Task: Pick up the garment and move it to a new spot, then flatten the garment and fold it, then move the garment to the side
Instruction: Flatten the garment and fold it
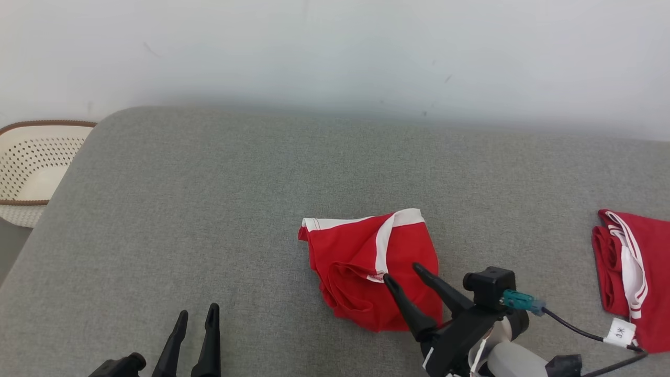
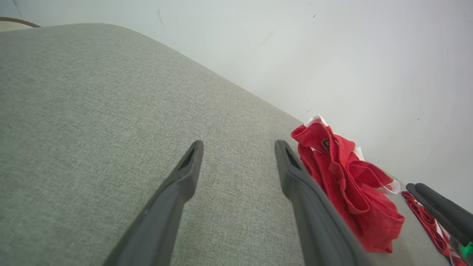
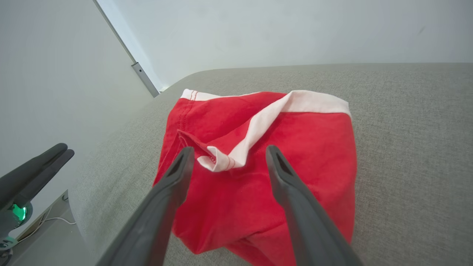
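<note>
My right claw hangs open over the red garment, near the cushion's front edge; left claw is farther.

Garment: on the tabletop, right of centre, toward the near edge.
Second garment: at the tabletop's far right, well apart from the first.
Basket: off the tabletop's left end, beside its rear corner.
Right pincer: tips over the Garment's near side.
Left pincer: near edge, well left of the Garment.
</note>
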